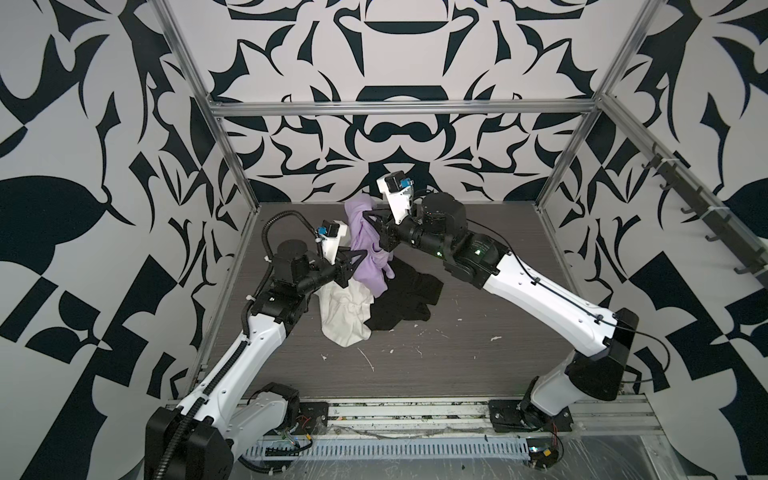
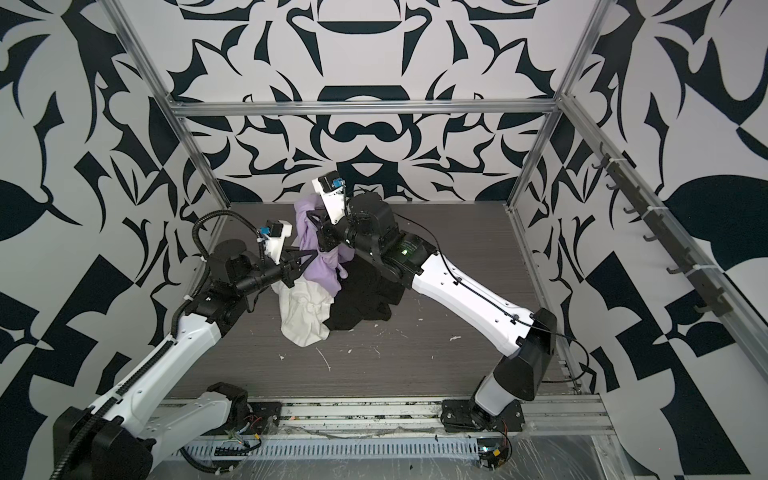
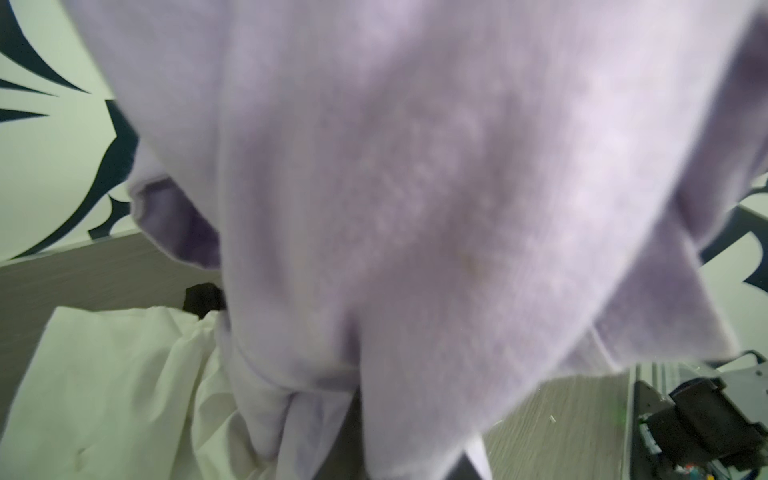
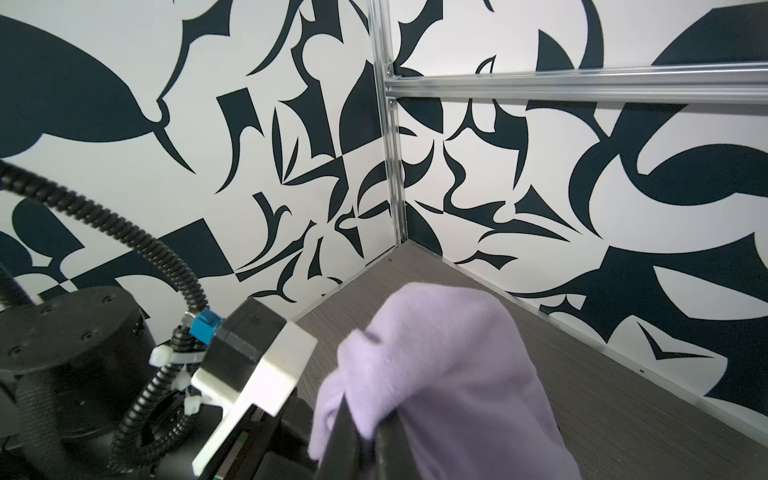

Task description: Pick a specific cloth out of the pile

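Both top views show the lavender cloth (image 1: 374, 272) (image 2: 324, 270) raised above the pile (image 1: 370, 316), hanging as a soft, crumpled column over the far middle of the grey wood-grain counter (image 1: 457, 353). The right pincer (image 1: 368, 215) (image 2: 311, 213) is clamped on its top fold. Lower and to the left, the left pincer (image 1: 363, 252) (image 2: 309, 252) is closing on a fold halfway down. The cloth's lower end reaches the pile: a rumpled white cloth (image 1: 345, 316) on the left touching a black cloth (image 1: 407, 299) on the right. White flecks (image 1: 368, 361) dot the near counter.

Right wrist view: fleecy lavender fabric (image 4: 449, 374) drapes over black fingers (image 4: 343, 440).

Left wrist view: blurred lavender fabric (image 3: 415, 208) fills most of the frame.

Black-and-white patterned walls (image 1: 83, 166) and aluminium frame bars (image 1: 395, 108) enclose the counter.
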